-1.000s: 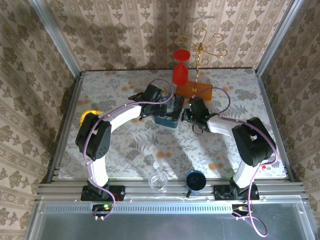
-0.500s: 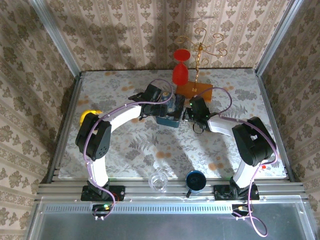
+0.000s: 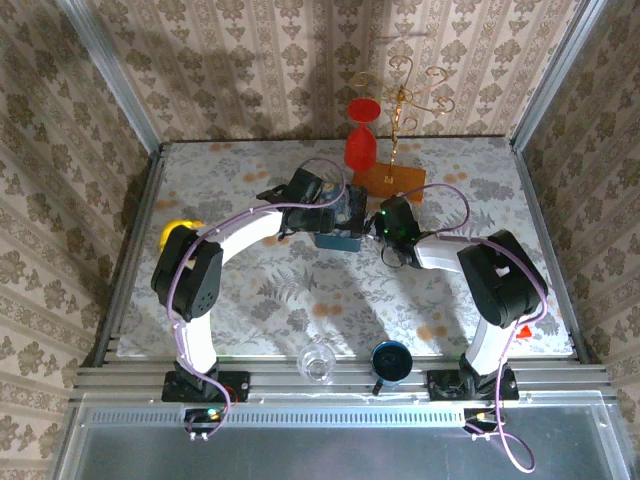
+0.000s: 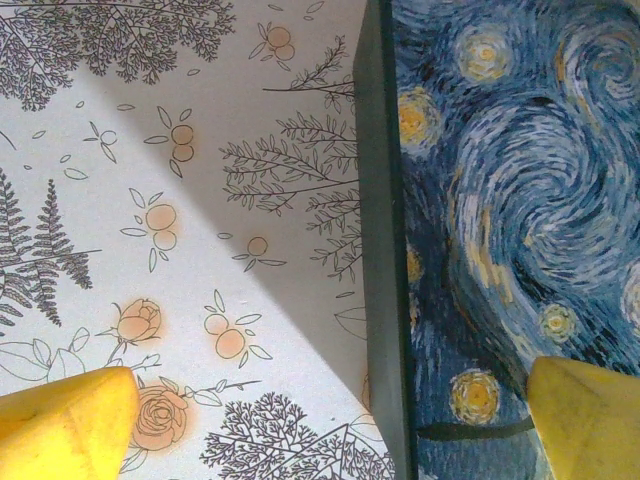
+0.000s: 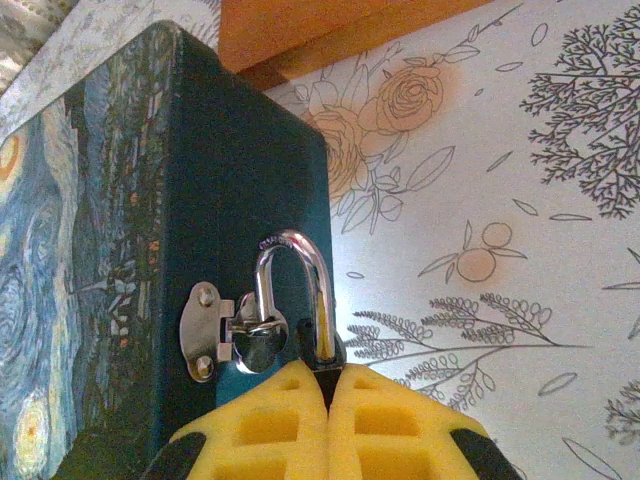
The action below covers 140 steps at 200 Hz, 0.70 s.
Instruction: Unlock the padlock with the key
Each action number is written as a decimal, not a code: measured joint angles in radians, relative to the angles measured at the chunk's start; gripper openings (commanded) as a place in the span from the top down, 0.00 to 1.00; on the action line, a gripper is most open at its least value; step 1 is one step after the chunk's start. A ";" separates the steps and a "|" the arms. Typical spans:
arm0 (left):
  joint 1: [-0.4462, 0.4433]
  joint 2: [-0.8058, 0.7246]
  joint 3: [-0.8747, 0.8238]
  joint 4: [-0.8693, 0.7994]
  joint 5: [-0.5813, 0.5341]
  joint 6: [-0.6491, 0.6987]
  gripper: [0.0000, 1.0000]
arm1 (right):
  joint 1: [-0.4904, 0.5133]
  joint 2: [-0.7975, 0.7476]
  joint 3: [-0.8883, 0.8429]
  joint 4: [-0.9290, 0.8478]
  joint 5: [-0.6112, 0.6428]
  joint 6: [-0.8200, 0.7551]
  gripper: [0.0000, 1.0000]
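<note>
The blue swirl-painted tin [image 3: 338, 236] [image 4: 500, 200] [image 5: 90, 250] sits mid-table. A tiny padlock [image 5: 322, 300] hangs by its silvery shackle from the tin's metal hasp [image 5: 215, 330] on the dark side wall. My right gripper [image 3: 376, 228] [image 5: 330, 385] is shut, its yellow fingertips pinched on the lower end of the padlock's dark body. The key is hidden. My left gripper [image 3: 336, 208] [image 4: 330, 420] is open and straddles the tin's opposite edge, with one yellow finger [image 4: 590, 410] over the lid and the other [image 4: 70, 420] over the tablecloth.
An orange wooden block [image 3: 388, 180] [image 5: 320, 30] lies just behind the tin, with a red goblet [image 3: 361, 140] and a gold wire stand [image 3: 400, 95] on it. A clear glass [image 3: 318, 362] and a blue mug [image 3: 390, 360] stand at the near edge. Patterned walls enclose the table.
My right gripper has edged slightly right and turned. The left arm has stayed put, but the tin has turned and shifted slightly.
</note>
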 measured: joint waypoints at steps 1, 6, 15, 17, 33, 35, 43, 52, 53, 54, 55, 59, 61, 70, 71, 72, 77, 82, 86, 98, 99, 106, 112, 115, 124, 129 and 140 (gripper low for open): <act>0.000 0.000 0.000 0.000 0.000 0.000 0.00 | 0.000 0.001 0.000 0.001 0.000 0.001 1.00; 0.000 0.000 0.000 0.000 0.000 0.000 0.00 | -0.002 0.005 0.000 0.010 0.000 0.007 1.00; 0.000 0.000 0.000 0.001 0.000 0.000 0.00 | -0.003 0.014 0.000 0.024 -0.002 0.015 1.00; 0.001 0.000 0.000 0.001 0.000 0.000 0.00 | -0.003 0.017 0.000 0.029 -0.003 0.016 1.00; 0.002 0.000 -0.001 0.001 0.000 0.000 0.00 | -0.008 0.037 0.010 0.045 -0.018 0.018 1.00; 0.002 0.000 -0.001 0.001 0.000 0.000 0.00 | -0.009 0.040 0.013 0.046 -0.021 0.018 1.00; 0.004 0.000 -0.001 -0.001 0.001 0.000 0.00 | -0.014 0.054 0.028 0.051 -0.027 0.016 1.00; 0.006 0.000 -0.001 -0.001 0.003 0.000 0.00 | -0.022 0.069 0.054 0.050 -0.036 0.012 1.00; 0.006 0.000 -0.001 -0.001 0.003 0.000 0.00 | -0.022 0.070 0.056 0.050 -0.037 0.011 1.00; 0.006 0.000 -0.001 -0.002 0.003 0.000 0.00 | -0.023 0.072 0.059 0.050 -0.038 0.010 1.00; 0.006 0.000 -0.001 -0.002 0.003 0.000 0.00 | -0.024 0.073 0.061 0.050 -0.038 0.010 1.00; 0.006 0.000 -0.001 -0.002 0.003 0.000 0.00 | -0.027 0.076 0.070 0.050 -0.040 0.008 1.00; 0.006 0.000 -0.001 -0.002 0.003 0.000 0.00 | -0.027 0.076 0.073 0.050 -0.041 0.006 1.00; 0.006 0.000 -0.001 -0.002 0.003 0.000 0.00 | -0.031 0.074 0.079 0.050 -0.040 0.002 1.00; 0.006 0.000 -0.001 -0.002 0.003 0.000 0.00 | -0.031 0.074 0.079 0.050 -0.040 0.001 1.00; 0.006 0.000 -0.001 -0.002 0.003 0.000 0.00 | -0.032 0.073 0.079 0.051 -0.040 0.000 1.00; 0.006 0.000 -0.001 -0.002 0.003 0.000 0.00 | -0.033 0.069 0.079 0.050 -0.039 -0.003 1.00; 0.006 0.000 -0.001 -0.003 0.003 0.000 0.00 | -0.034 0.066 0.078 0.048 -0.039 -0.006 1.00; 0.006 0.000 -0.001 -0.003 0.003 0.000 0.00 | -0.034 0.061 0.074 0.047 -0.035 -0.008 1.00; 0.008 0.000 -0.001 -0.003 0.003 0.000 0.00 | -0.034 0.037 0.054 0.038 -0.023 -0.014 1.00; 0.008 0.000 -0.001 -0.003 0.003 0.000 0.00 | -0.034 0.035 0.053 0.038 -0.023 -0.014 1.00; 0.010 0.000 -0.001 -0.003 0.005 0.001 0.00 | -0.034 0.014 0.036 0.030 -0.016 -0.017 1.00; 0.011 0.000 -0.001 -0.004 0.007 0.002 0.00 | -0.034 -0.005 0.019 0.022 -0.009 -0.019 1.00; 0.013 0.000 -0.001 -0.005 0.008 0.002 0.00 | -0.034 -0.014 0.013 0.018 -0.005 -0.021 1.00; 0.017 0.000 -0.001 -0.005 0.009 0.004 0.00 | -0.034 -0.043 -0.007 0.003 0.007 -0.025 1.00; 0.019 0.000 -0.001 -0.006 0.011 0.005 0.00 | -0.034 -0.060 -0.018 -0.005 0.014 -0.029 1.00; 0.026 -0.001 -0.002 -0.006 0.011 0.008 0.00 | -0.034 -0.094 -0.040 -0.023 0.032 -0.039 1.00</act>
